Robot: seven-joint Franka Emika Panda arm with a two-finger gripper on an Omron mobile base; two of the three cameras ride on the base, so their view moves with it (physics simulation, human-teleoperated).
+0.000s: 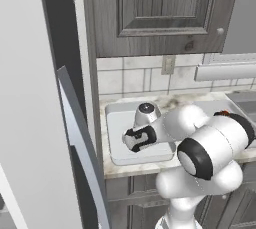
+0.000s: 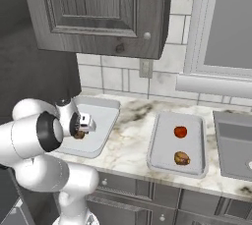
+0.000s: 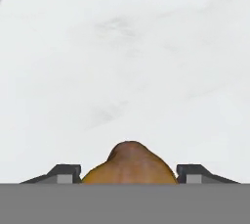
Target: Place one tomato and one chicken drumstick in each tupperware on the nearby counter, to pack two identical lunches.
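Two shallow pale grey rectangular tupperware trays are sitting on the white marble-look desk (image 2: 129,143). The right tray (image 2: 160,157) is holding a small red tomato (image 2: 180,131) toward its far end and a brown chicken drumstick (image 2: 181,158) nearer the front, the two lying apart. The left tray (image 2: 102,130) is lying under the end effector (image 2: 80,133).

The white arm is folding low over the left tray, its end effector pointing down at the tray floor. A second brown drumstick (image 3: 129,165) is sitting between the dark fingertips (image 3: 63,173), which are standing wide on either side of it; whether they are pressing on it cannot be told. Most of that drumstick is being hidden by the plain grey band along the picture's lower edge.
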